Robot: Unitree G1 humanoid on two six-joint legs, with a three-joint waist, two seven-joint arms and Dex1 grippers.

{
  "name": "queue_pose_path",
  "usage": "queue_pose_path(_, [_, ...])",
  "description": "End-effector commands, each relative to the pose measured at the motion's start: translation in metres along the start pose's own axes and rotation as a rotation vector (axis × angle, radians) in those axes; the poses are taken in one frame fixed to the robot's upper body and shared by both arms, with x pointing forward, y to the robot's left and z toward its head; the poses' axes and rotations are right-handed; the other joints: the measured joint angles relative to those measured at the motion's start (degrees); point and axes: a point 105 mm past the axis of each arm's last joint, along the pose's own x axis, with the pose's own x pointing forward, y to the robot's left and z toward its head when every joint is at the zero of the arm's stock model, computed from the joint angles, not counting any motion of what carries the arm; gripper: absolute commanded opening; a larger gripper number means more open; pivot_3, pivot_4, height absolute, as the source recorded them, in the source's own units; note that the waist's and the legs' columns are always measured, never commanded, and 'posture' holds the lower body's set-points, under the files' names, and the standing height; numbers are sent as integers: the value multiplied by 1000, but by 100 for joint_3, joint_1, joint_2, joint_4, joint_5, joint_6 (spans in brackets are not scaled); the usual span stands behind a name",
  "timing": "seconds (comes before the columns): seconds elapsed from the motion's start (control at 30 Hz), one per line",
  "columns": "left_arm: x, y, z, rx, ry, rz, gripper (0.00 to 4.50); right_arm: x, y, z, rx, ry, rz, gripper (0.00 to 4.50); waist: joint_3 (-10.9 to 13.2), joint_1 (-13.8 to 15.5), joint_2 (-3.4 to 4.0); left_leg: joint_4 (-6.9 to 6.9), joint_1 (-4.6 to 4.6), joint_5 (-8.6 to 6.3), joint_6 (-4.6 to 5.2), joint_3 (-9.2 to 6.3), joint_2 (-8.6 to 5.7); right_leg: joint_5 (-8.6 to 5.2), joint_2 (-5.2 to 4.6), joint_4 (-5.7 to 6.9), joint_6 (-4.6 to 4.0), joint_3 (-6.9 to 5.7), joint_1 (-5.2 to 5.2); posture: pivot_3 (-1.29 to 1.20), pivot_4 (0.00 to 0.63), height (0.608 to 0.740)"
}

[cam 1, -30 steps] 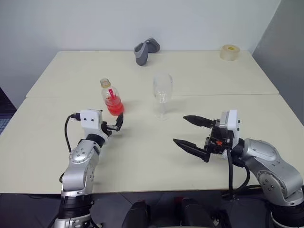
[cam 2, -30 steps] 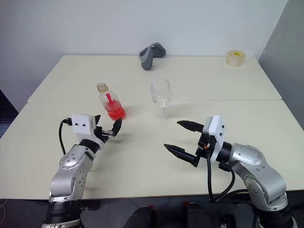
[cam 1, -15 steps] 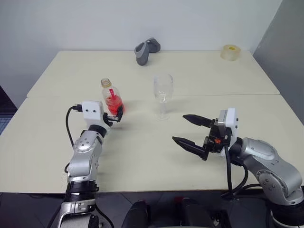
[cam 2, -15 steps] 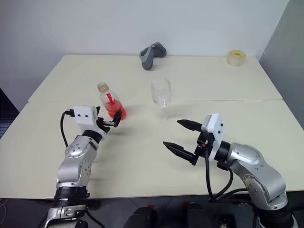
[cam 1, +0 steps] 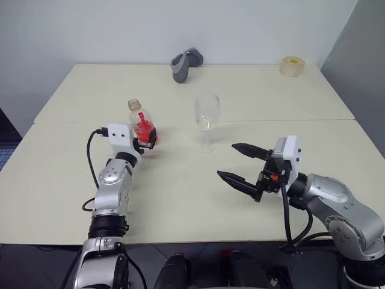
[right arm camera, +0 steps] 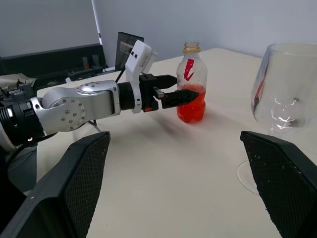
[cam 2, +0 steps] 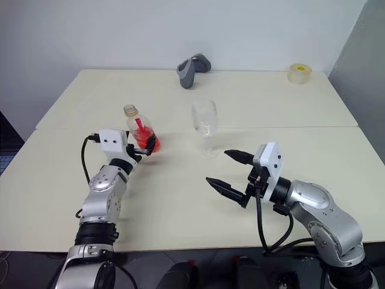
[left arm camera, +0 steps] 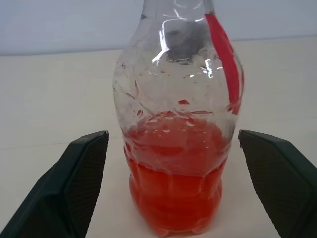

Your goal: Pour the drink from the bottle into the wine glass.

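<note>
The bottle [cam 1: 141, 122] stands upright on the table, left of centre, with the red-orange drink [left arm camera: 173, 191] filling its lower part. My left gripper [cam 1: 148, 137] is open around the bottle's lower half. In the left wrist view a gap shows between each finger [left arm camera: 74, 191] and the bottle [left arm camera: 178, 119]. The empty wine glass [cam 1: 206, 119] stands upright to the right of the bottle. My right gripper [cam 1: 227, 161] hovers open near the glass, on its right and towards the front edge, holding nothing. Its wrist view looks across at the bottle [right arm camera: 192, 82], the left gripper [right arm camera: 181, 96] and the glass [right arm camera: 285, 94].
A grey curved object [cam 1: 185, 64] lies at the table's far edge, and a roll of tape [cam 1: 291, 65] sits at the far right corner. A seam [cam 1: 289, 120] crosses the table behind the glass. Bare tabletop [cam 1: 180, 192] lies between the two arms.
My left gripper has moved forward, and its open fingers now stand on either side of the bottle. The right arm, bottle and glass have stayed put.
</note>
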Motion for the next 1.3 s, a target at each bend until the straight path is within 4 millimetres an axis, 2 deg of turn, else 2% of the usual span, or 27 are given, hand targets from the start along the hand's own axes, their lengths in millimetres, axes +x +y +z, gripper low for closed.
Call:
queue_pose_path(0.03, [7, 1, 12, 17, -59, -7, 4500, -2, 6, 11, -36, -25, 7, 4480, 0, 2, 0, 0, 0, 0, 0, 1, 0, 0, 0, 0, 0, 0, 0, 0, 150, 740])
queue_pose_path(0.4, [23, -3, 9, 6, -76, -43, 4500, -3, 7, 10, -33, -14, -11, 4480, -1, 3, -1, 2, -1, 0, 0, 0, -1, 0, 0, 1, 0, -2, 0, 0, 150, 740])
queue_pose_path(0.6, [39, -6, 11, -4, -85, -64, 4500, 0, 3, 10, -21, -18, -27, 4480, 0, 3, -3, 4, -3, 0, 0, -1, -3, 0, 0, 2, 0, -6, -1, 0, 150, 740])
queue_pose_path(0.9, [46, -6, 13, -6, -103, -69, 4500, 1, 4, 11, -24, -17, -28, 4480, 0, -2, -4, 5, -3, 0, 0, -1, -4, 0, 0, 3, 1, -5, -2, 0, 150, 740])
queue_pose_path(1.0, [45, -5, 12, -12, -105, -72, 3912, 1, 3, 11, -24, -20, -32, 4500, 0, -3, -4, 5, -3, 1, -1, -1, -4, 0, 0, 3, 0, -5, -2, 0, 150, 740])
queue_pose_path(1.1, [45, -4, 11, -14, -105, -77, 2972, 1, 3, 11, -23, -21, -34, 4500, 0, -5, -4, 5, -3, 1, -1, -1, -4, 0, 0, 4, 0, -5, -2, 0, 150, 740])
queue_pose_path(1.17, [45, -4, 12, -15, -107, -77, 2538, 1, 2, 11, -22, -22, -35, 4500, 0, -6, -4, 5, -3, 1, -1, -1, -4, 0, 0, 4, 1, -5, -2, 0, 150, 740])
queue_pose_path(1.3, [45, -6, 12, -11, -108, -88, 2178, 3, -1, 7, -32, -6, -38, 4500, 0, -9, -4, 5, -3, 1, -1, -1, -4, 0, 0, 5, 0, -4, -2, 0, 150, 740])
